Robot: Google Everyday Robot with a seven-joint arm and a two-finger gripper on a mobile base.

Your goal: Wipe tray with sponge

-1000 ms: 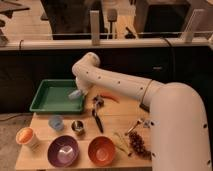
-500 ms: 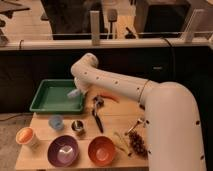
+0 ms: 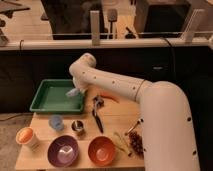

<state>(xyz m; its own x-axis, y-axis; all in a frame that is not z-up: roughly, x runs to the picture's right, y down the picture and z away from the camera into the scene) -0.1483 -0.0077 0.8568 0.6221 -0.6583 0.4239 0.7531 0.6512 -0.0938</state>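
A green tray (image 3: pixel 44 104) sits at the back left of the wooden table. My white arm reaches from the right and bends down over the tray's right side. My gripper (image 3: pixel 74 92) is above the tray near its right wall, with a pale, light-blue lump that looks like the sponge (image 3: pixel 71 93) at its tip. The sponge seems to be well above the tray floor.
On the table: a black-handled tool (image 3: pixel 96 116), an orange piece (image 3: pixel 111 98), a blue cup (image 3: pixel 56 122), a metal cup (image 3: pixel 77 127), an orange cup (image 3: pixel 26 136), a purple bowl (image 3: pixel 63 150), an orange bowl (image 3: pixel 101 150), dark grapes (image 3: pixel 135 142). A dark counter rail runs behind.
The gripper has shifted slightly above the tray's right side; the arm's elbow has moved to the left. Nothing else on the table has moved.
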